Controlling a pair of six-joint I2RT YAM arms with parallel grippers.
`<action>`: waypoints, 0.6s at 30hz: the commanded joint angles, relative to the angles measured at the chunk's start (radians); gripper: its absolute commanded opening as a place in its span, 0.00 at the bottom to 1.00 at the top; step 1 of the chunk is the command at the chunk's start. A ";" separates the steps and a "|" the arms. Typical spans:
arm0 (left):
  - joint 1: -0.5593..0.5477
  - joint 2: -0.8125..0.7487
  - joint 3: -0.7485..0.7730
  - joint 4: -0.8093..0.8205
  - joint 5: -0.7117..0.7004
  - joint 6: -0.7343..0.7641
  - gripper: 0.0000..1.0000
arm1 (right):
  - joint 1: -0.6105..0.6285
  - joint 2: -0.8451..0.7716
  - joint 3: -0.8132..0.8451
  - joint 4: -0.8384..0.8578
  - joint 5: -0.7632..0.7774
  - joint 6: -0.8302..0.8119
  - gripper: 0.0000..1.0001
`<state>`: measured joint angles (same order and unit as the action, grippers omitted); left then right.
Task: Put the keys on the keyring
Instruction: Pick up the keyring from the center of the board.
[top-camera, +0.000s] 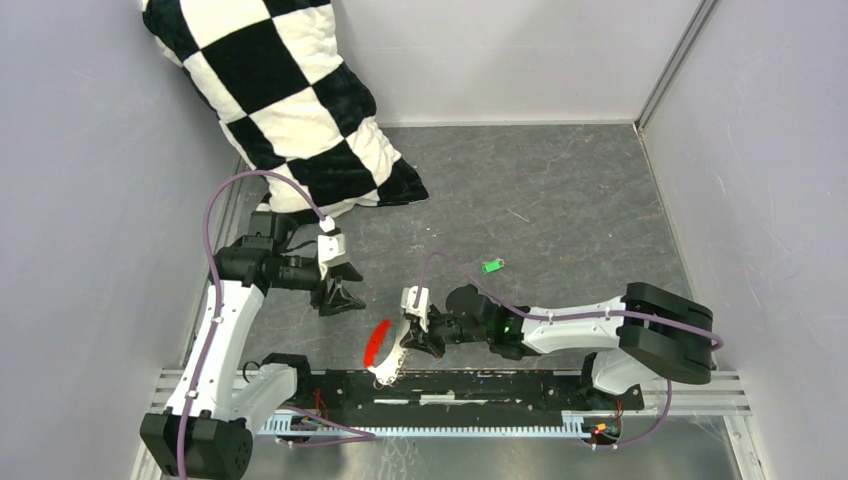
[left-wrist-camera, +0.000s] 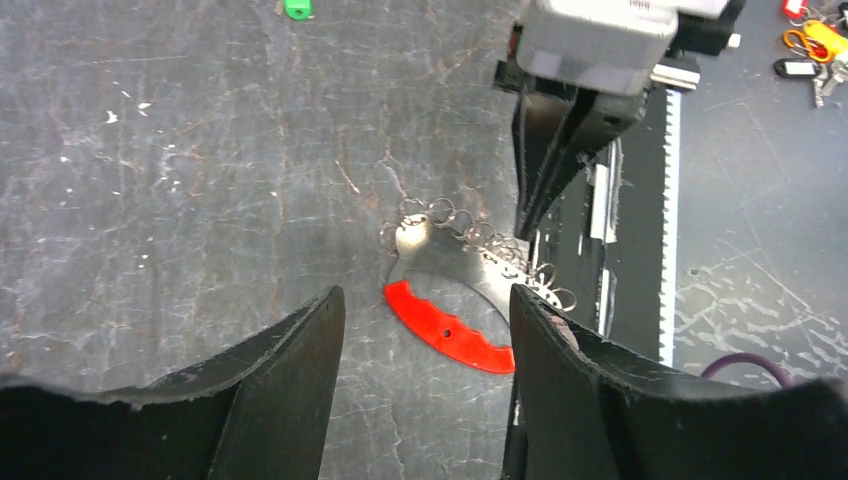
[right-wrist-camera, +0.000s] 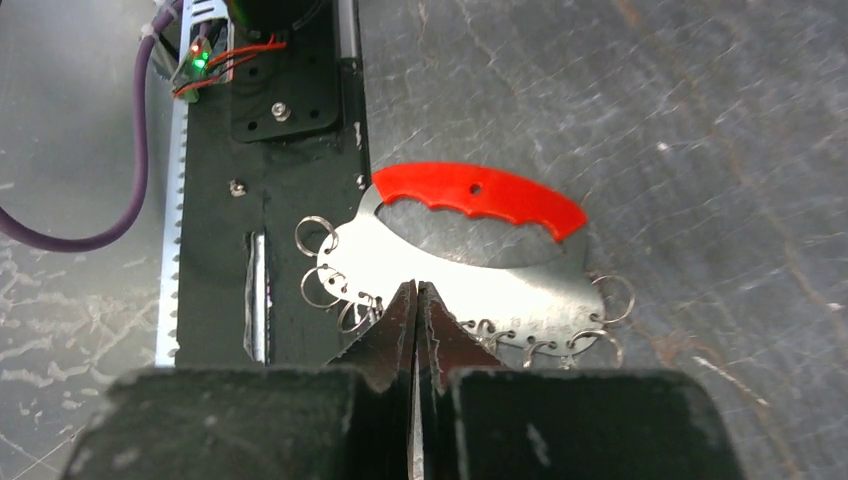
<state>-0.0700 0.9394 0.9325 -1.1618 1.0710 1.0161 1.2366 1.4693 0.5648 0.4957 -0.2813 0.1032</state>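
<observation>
Currently the right gripper (right-wrist-camera: 417, 292) has its two black fingers pressed flat together. The tips sit at the ring-lined near edge of the keyring (right-wrist-camera: 500, 285) — a thin, crescent-shaped silvery metal plate with a scalloped bright red plastic grip along its far arc and small wire loops strung round its rim. Whether the tips nip the thin plate cannot be told. The keyring lies directly ahead of this gripper, partly on the dark grey, scratched, mottled table surface (right-wrist-camera: 700, 120) and partly over the flat black mounting rail (right-wrist-camera: 210, 260) with its white toothed strip.

The left gripper (left-wrist-camera: 428, 297) points toward the keyring from the other side. Its rough-edged black fingers are spread apart with nothing between them, and the red grip shows through the gap. The key (top-camera: 491, 266) — tiny, metal, with a bright green plastic head — lies flat on the table well beyond both grippers, untouched. Beyond the left gripper a plush black-and-white chequered cushion (top-camera: 290, 100) rests against the wall.
</observation>
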 joint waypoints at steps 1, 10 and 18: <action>-0.006 -0.023 -0.017 -0.067 0.073 0.139 0.67 | -0.001 -0.045 0.042 -0.036 0.055 -0.064 0.00; -0.005 0.012 0.003 -0.067 0.037 0.173 0.66 | 0.060 0.010 0.009 -0.071 0.085 -0.062 0.36; -0.005 0.011 0.013 -0.109 0.014 0.236 0.70 | 0.092 0.133 0.056 -0.055 0.089 -0.051 0.42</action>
<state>-0.0742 0.9611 0.9100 -1.2404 1.0912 1.1637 1.3285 1.5558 0.5827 0.4072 -0.2085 0.0521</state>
